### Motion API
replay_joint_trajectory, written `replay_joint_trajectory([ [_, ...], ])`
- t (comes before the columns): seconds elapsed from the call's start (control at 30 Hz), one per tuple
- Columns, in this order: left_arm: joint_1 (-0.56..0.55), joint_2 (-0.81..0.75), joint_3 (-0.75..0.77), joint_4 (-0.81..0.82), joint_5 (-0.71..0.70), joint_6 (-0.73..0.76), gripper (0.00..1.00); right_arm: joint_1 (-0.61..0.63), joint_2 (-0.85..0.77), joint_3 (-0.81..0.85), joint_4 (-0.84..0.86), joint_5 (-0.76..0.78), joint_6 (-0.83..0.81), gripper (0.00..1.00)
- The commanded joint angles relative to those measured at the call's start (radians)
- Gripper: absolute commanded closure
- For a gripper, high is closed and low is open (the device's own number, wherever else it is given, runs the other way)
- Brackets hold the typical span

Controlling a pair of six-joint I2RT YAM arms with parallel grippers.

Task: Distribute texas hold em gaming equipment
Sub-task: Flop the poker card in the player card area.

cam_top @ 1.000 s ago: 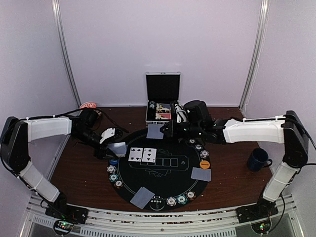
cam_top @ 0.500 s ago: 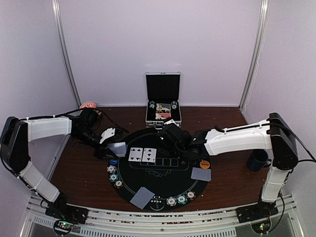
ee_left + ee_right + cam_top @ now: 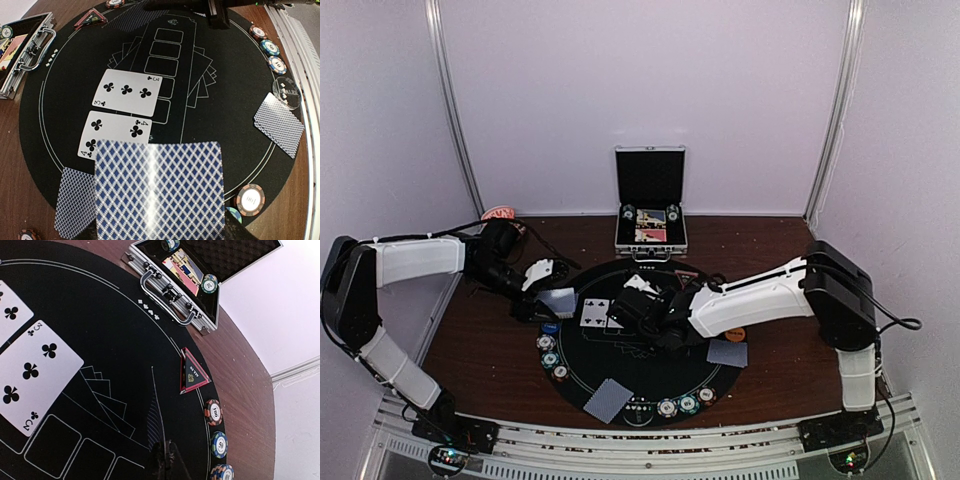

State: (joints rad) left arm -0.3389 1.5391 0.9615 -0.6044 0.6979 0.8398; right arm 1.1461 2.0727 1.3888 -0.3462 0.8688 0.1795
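Overhead, two wrist close-ups, shared mat (image 3: 655, 378)

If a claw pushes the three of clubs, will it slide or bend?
Lying flat on the black mat, the three of clubs probably slides rather than lifts. It looks thin, so likely light and bendy. The adjacent four of clubs may shift too.

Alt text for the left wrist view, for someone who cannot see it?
A face-down card with a blue diamond back fills the foreground, held above a round black felt mat. Beyond it the four of clubs and three of clubs lie face up; two more face-down cards sit left and right, striped chips around the rim.
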Motion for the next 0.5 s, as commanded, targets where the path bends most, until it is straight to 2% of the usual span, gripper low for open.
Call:
replay_joint_trajectory([
  [0.0,0.008,0.003,0.017,0.012,0.028,0.007,0.40,0.015,0.034,0.028,0.056,-0.017,-0.064,1.00],
  [0.23,0.008,0.002,0.017,0.012,0.028,0.010,0.40,0.018,0.046,0.008,0.140,-0.143,-0.104,1.00],
  [0.47,0.008,0.000,0.016,0.012,0.028,0.009,0.40,0.017,0.089,0.013,0.131,-0.184,-0.109,1.00],
])
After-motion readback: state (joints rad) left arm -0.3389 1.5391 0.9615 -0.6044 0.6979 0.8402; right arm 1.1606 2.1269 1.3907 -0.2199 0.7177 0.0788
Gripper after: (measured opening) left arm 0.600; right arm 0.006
